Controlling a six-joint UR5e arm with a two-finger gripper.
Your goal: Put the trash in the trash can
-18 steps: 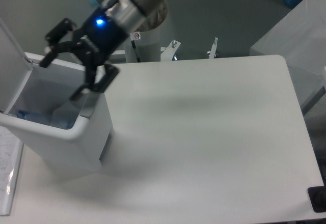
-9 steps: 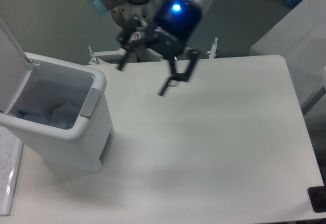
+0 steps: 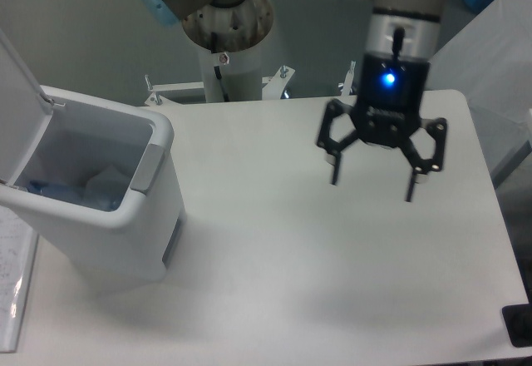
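White table (image 3: 274, 283) fills the view under grey floor. At nine o'clock stands the trash can (image 3: 158, 216), lid up, with the trash (image 3: 83, 193) inside: pale, bluish plastic low in the bin, details unclear. Such pieces look light, thin and easily crushed; a bottle's body would grip best. At two o'clock the gripper (image 3: 372, 178) hangs spread, holding nothing.
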